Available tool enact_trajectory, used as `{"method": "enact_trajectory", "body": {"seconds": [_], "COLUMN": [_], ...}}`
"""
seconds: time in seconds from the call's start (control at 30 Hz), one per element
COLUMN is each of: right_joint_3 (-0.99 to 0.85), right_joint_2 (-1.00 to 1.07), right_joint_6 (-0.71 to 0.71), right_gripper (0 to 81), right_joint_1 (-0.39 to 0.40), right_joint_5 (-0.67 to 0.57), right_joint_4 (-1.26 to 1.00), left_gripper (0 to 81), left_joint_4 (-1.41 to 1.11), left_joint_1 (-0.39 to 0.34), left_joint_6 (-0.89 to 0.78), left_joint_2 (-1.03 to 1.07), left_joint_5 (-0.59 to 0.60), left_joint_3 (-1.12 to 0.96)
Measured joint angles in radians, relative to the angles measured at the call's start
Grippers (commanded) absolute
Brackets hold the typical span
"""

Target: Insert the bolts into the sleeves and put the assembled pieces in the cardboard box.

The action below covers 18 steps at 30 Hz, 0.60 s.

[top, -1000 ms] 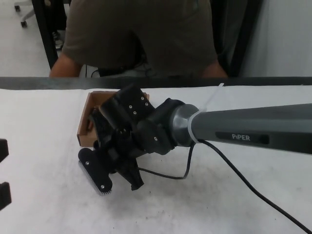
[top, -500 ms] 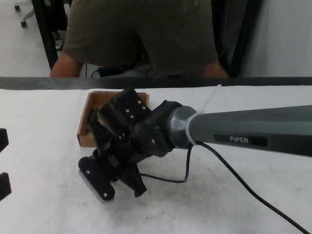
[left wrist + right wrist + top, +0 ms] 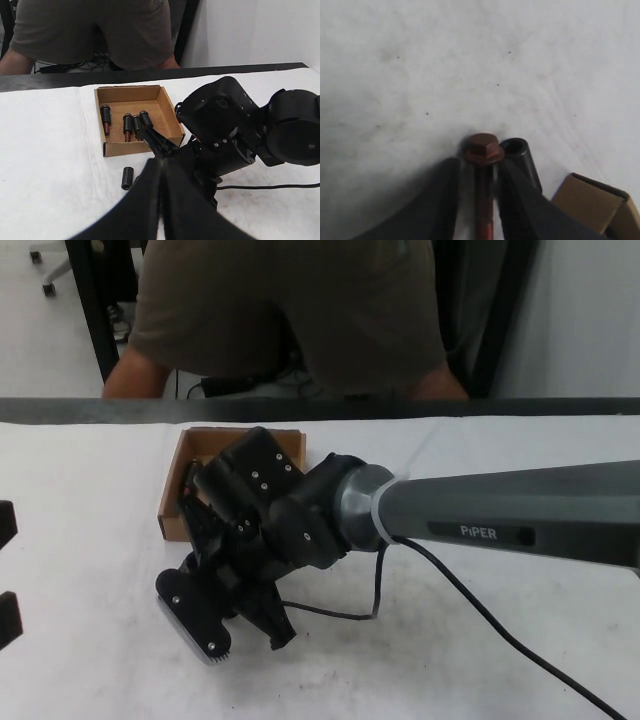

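My right gripper (image 3: 480,166) is part open around a brown bolt (image 3: 483,148), whose hex head sticks out past the fingertips, just above the white bench. A loose black sleeve (image 3: 522,155) lies right beside the bolt's head, open end up, close to a corner of the cardboard box (image 3: 585,202). From the high view the right gripper (image 3: 240,628) points down in front of the box (image 3: 200,435). The left wrist view has the box (image 3: 135,147) holding several assembled pieces (image 3: 127,126), the loose sleeve (image 3: 127,177) in front of it, and my left gripper (image 3: 160,167) shut and empty.
A person sits behind the bench's far edge (image 3: 320,408), not touching anything. A black cable (image 3: 470,600) trails from the right arm across the white bench cover (image 3: 500,470). Open surface lies right of the box and along the near side.
The right arm has drifted slightly left and toward the near side, gripper still pointed down in front of the box.
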Motion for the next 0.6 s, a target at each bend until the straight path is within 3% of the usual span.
{"method": "enact_trajectory", "body": {"seconds": [0.27,0.6], "right_joint_3": [-0.014,-0.027], "right_joint_2": [0.011,0.011], "right_joint_6": [-0.001,-0.001], "right_gripper": [9.4,8.9], "right_joint_1": [0.000,0.000], "right_joint_5": [0.015,0.023], "right_joint_4": [0.014,0.055], "left_gripper": [0.8,0.8], "left_joint_4": [0.000,0.000], "left_joint_1": [0.000,0.000], "left_joint_6": [0.000,0.000], "left_joint_2": [0.000,0.000], "left_joint_5": [0.000,0.000], "left_joint_3": [0.000,0.000]}}
